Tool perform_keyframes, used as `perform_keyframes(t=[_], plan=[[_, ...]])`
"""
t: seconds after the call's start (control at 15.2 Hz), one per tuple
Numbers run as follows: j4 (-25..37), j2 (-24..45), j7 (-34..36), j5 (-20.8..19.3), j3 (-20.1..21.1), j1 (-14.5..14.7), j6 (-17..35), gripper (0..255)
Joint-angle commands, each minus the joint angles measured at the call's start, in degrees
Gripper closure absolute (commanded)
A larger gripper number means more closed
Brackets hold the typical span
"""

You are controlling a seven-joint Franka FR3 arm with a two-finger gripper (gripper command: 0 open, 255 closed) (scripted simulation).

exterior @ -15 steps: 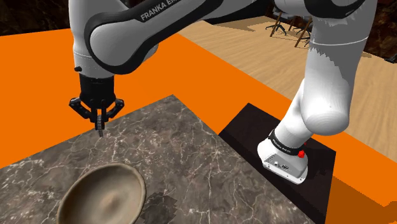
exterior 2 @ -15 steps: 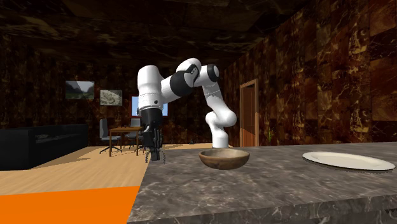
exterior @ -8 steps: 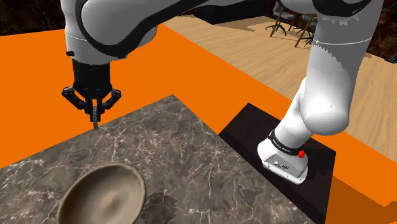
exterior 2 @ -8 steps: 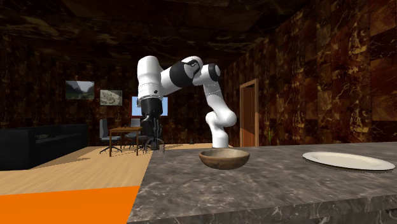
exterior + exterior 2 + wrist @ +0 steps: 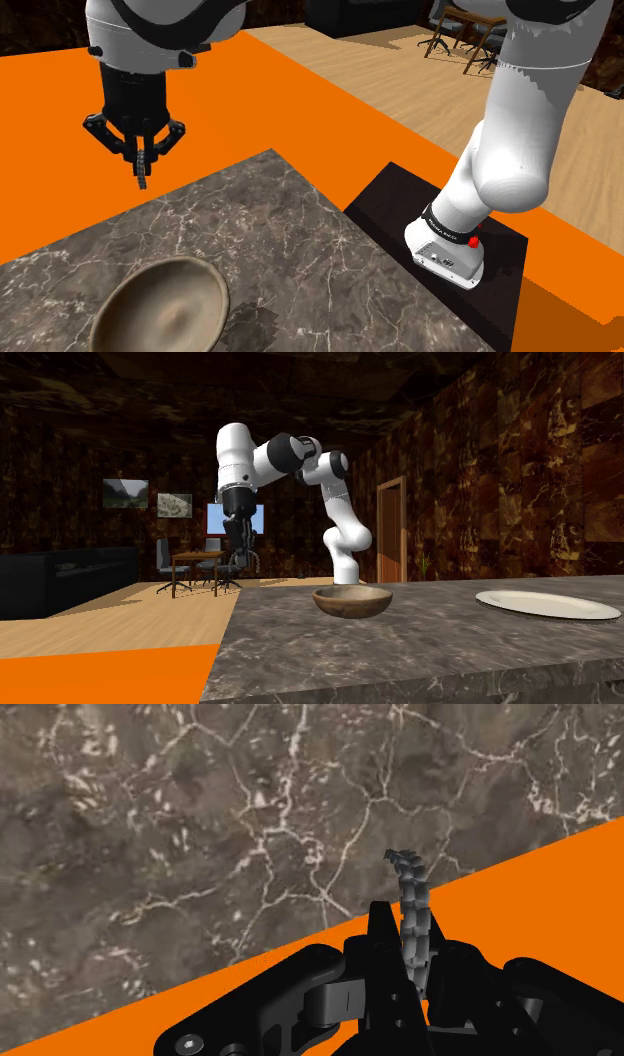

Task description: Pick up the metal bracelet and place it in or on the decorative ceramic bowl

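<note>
Up and toward ten o'clock in the shoulder view is where the pincer (image 5: 138, 160) has travelled over the last second, and it now hangs higher, over the counter's (image 5: 300, 250) far-left edge. Its fingers are clenched tight on the bracelet (image 5: 143, 178), a dark chain of links pinched at its upper end. The chain's long axis runs about vertical, with the free end pointing to six o'clock. In the wrist view the bracelet (image 5: 413, 899) juts out past the closed fingertips, over the line where the marbled counter (image 5: 200, 824) meets the orange floor (image 5: 580, 894).

Nearest the shoulder camera, the brown bowl (image 5: 150, 272) sits upright at about five o'clock from the pincer, well apart from it, with bare stone between them. Beyond the counter's far edge lies open orange floor (image 5: 60, 120). From the second exterior view the pincer (image 5: 243, 560) hangs well above the counter's end, at ten o'clock from the bowl (image 5: 350, 605).
</note>
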Motion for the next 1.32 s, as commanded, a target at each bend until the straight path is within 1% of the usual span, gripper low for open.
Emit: perform_keyframes(t=[0.0,0.33,0.79,1.25], plan=[[1.27,-0.30,0.24,0.01,0.03,-0.03,-1.54,255],[3.94,-1.05,0.82,0.06,0.13,-0.08,-4.86,255],[-4.34,-7.07,7.24,1.44,3.15,3.73,-0.48,255],[-8.97,-10.49,15.24,1.30,6.49,8.39,2.80,255]])
